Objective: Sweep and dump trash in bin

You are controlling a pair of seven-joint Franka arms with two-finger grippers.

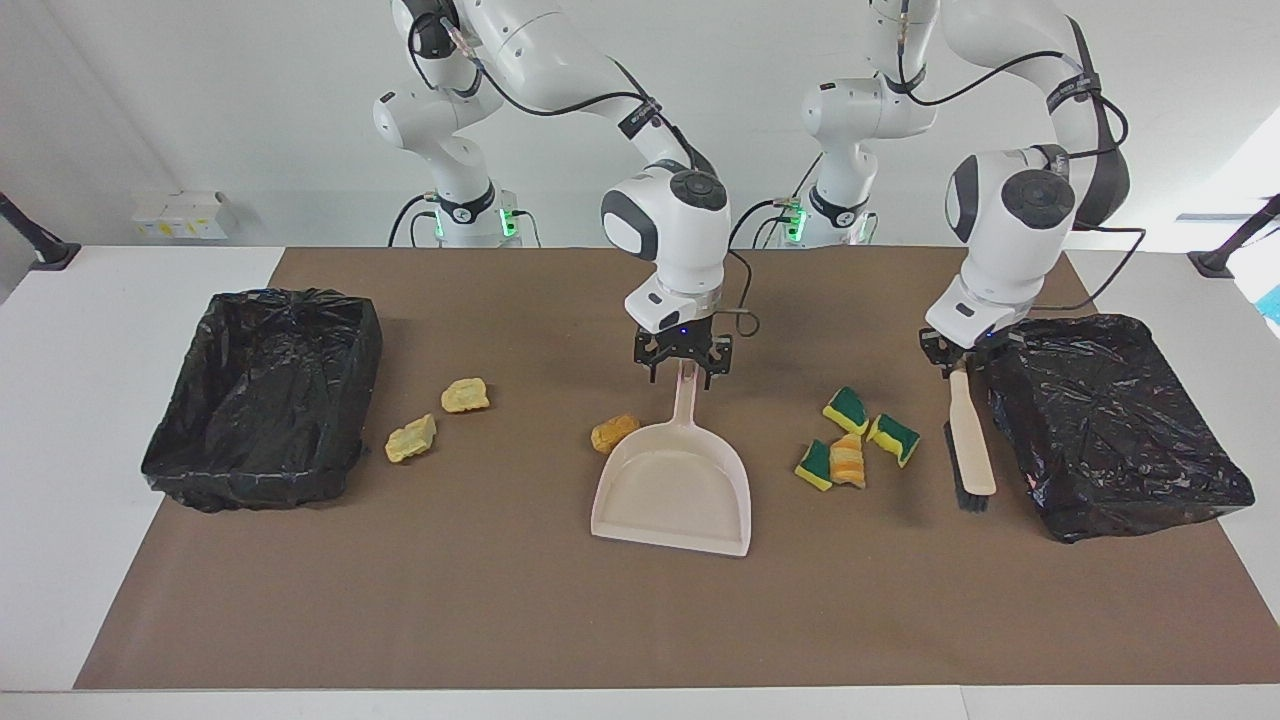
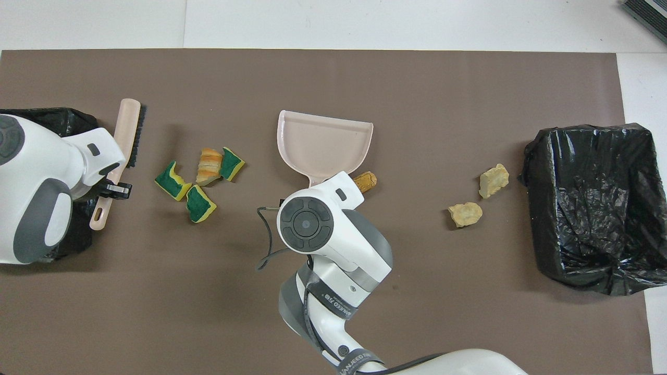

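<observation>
Both views are bright and evenly lit, with soft light that seems to fall from above. Shadows are faint and short: a soft one lies on the brown mat (image 1: 500, 600) beside the dustpan (image 1: 672, 490), and another beside the brush (image 1: 968, 445). The black bin liners (image 1: 262, 395) carry small crinkled highlights. The white wall (image 1: 200, 100) is pale and near washed out, with a brighter patch at the edge toward the left arm's end. Focus is sharp throughout both views; no motion blur shows. Straight mat edges show little bending.
</observation>
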